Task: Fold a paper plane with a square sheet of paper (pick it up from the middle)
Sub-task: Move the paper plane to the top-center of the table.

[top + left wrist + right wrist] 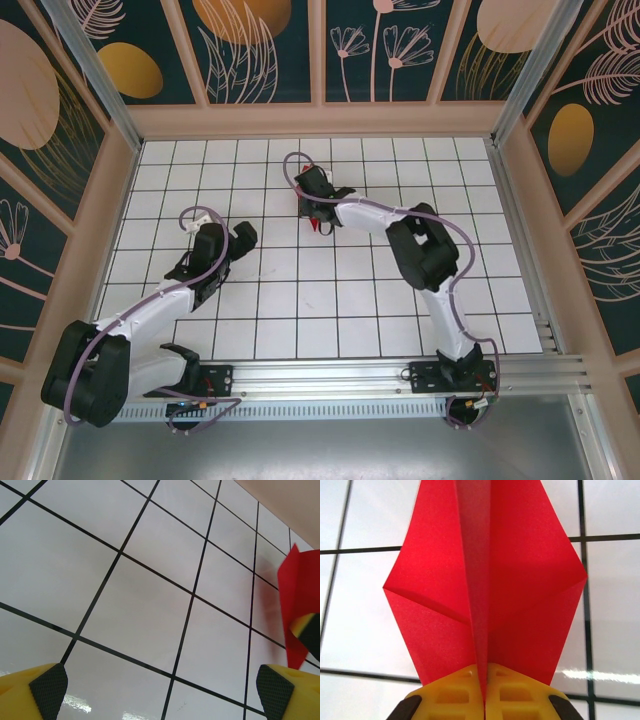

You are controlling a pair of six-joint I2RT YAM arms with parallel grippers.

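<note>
The right gripper (484,702) pinches the plane (520,580) at its crease; the left gripper (161,689) is wide and empty. With so narrow a pinch, the folds may spring apart.

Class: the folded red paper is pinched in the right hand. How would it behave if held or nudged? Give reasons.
Probably floppy at the edges: the red paper looks thin, and its flaps spread unsupported beyond the right hand. Its centre crease likely stiffens it lengthwise. It is likely very light, since one pinch at the end holds it, so a nudge would probably swing it.
</note>
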